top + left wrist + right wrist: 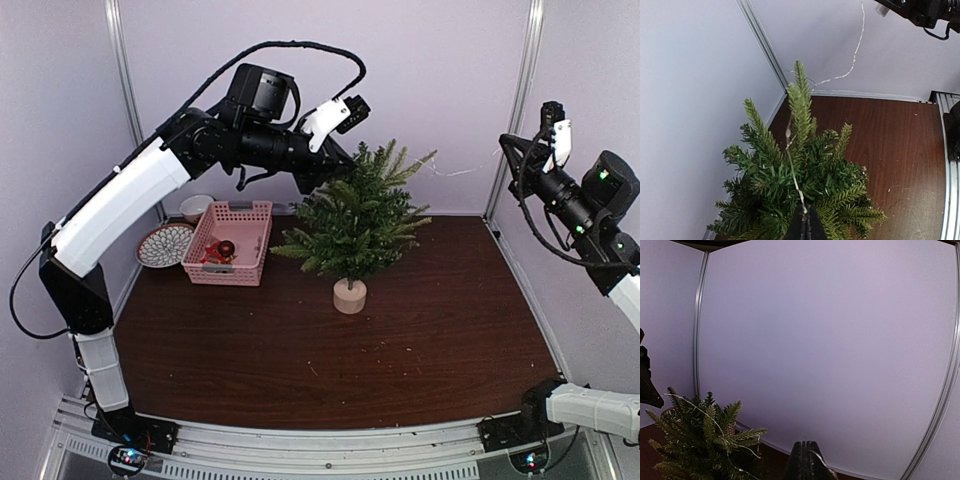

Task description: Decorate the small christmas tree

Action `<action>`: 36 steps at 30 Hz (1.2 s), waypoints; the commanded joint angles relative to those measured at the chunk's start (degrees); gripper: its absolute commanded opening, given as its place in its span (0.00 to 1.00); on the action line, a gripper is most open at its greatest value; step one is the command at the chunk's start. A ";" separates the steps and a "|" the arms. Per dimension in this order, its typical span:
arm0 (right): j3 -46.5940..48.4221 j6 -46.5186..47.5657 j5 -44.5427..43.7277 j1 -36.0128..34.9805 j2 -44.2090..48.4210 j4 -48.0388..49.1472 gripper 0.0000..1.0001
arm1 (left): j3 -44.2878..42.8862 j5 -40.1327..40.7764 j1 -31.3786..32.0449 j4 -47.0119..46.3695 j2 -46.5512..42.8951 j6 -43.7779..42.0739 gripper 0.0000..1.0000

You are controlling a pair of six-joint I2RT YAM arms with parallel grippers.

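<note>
L jaws clenched on thin wire (856, 50) atop small christmas tree (355, 225), R jaws clenched on same wire.

Top external camera looks down from high behind the near edge, taking in the whole table (440, 330) with the small christmas tree (355, 225) at mid-distance. Left wrist camera hangs close above the treetop, facing the back-right corner. Right wrist camera sits farther off, tipped up at the white wall (830, 340), tree at lower left. All three share the tree and its thin wire (856, 50).
</note>
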State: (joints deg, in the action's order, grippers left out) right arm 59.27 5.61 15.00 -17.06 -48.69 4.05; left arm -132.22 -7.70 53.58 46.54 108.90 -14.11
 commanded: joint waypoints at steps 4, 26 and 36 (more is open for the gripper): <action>-0.62 -1.78 0.72 -0.78 1.31 -0.16 0.00 | 9.24 -6.21 -0.15 -8.39 -7.95 -2.68 0.00; 0.39 -1.03 -17.51 -1.05 -3.71 -13.42 0.00 | 27.09 -11.37 1.59 -10.12 -11.69 -12.48 0.00; 8.61 1.35 -23.64 -0.55 -16.14 -12.91 0.00 | 25.52 -2.57 3.81 -10.07 -7.74 -16.19 0.00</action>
State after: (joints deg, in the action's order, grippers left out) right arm 63.70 5.80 -4.62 -17.72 -62.24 -9.72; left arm -105.58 -14.74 57.04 39.00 100.31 -28.05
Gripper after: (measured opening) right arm 0.016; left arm 0.007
